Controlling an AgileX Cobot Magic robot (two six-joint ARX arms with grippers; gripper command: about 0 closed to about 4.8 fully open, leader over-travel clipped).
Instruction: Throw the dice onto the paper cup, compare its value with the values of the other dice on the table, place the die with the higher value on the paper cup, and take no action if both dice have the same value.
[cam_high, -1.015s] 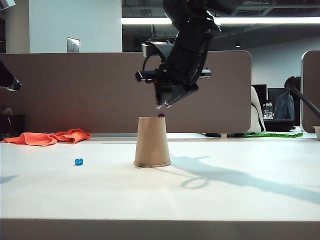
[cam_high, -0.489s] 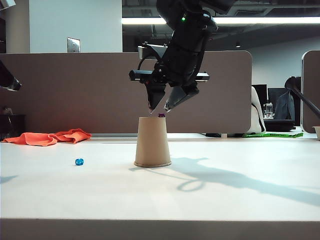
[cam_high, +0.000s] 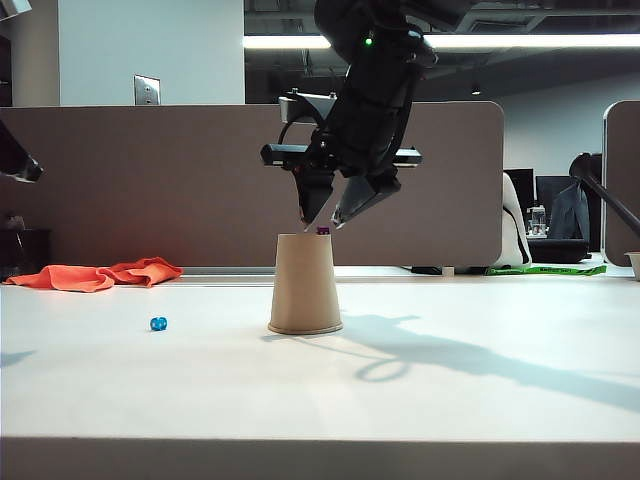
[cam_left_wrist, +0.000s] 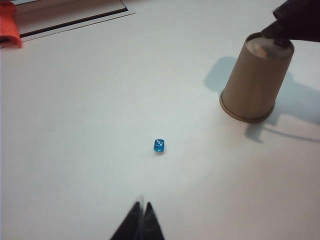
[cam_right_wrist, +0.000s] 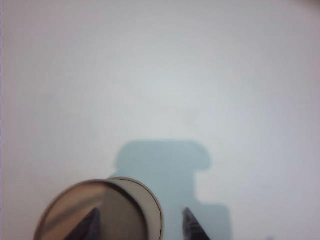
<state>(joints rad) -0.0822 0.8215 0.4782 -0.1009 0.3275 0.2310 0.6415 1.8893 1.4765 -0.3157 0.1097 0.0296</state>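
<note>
Exterior view: everything below runs from the near edge of the worktop (cam_high: 320, 400) to its far side.
Left end effector (cam_left_wrist: 142, 215): clenched on nothing, hanging above the near-left worktop; judged parked here so it stays clear of the cup and within reach of the blue die.
Blue die (cam_high: 158, 323): lies alone on the worktop, left of the cup and well apart from it; the left wrist view shows pale pips on top, too small to count. It sits open to view for the comparison.
Paper cup (cam_high: 304, 285): stands upside down at mid-worktop, wide rim down, so its flat base serves as a platform.
Purple die (cam_high: 322, 230): rests on the cup's upturned base near the right edge, touching neither finger; its value cannot be read.
Right end effector (cam_high: 325, 217): opening, jaws spread just above the cup top, straddling the purple die; likely it is about to grip the die.
Orange cloth (cam_high: 100, 273): bunched at the far left, apart from the work.
</note>
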